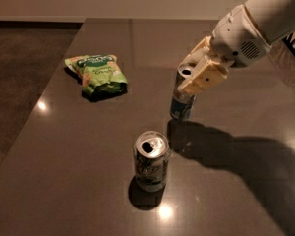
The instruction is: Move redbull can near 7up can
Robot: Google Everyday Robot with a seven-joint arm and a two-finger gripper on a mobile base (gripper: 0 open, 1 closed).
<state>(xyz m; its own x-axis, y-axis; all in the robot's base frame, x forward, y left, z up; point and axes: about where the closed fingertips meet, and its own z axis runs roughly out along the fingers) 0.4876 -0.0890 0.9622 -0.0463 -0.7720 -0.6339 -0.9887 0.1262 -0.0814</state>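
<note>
Nearest me on the table (pixel 59 181) stands the 7up can (pixel 151 162), upright with its opened top showing, a little left of centre. Beyond it and slightly to the right is the redbull can (pixel 181 107). My hand (pixel 184 77) is closed around its upper part, one finger on the near side and one on the far side, with the arm coming in from the far right. The can's long axis is close to upright, leaning a touch. I cannot tell whether its base is clear of the table. As I judge it, the move turns on this: the 7up can lies nearer and a shade left of the held can, with bare table between them. So the carry should run toward me and slightly left, stopping short of contact. Farther back on the left lies a green chip bag (pixel 96 73), well off that path.
</note>
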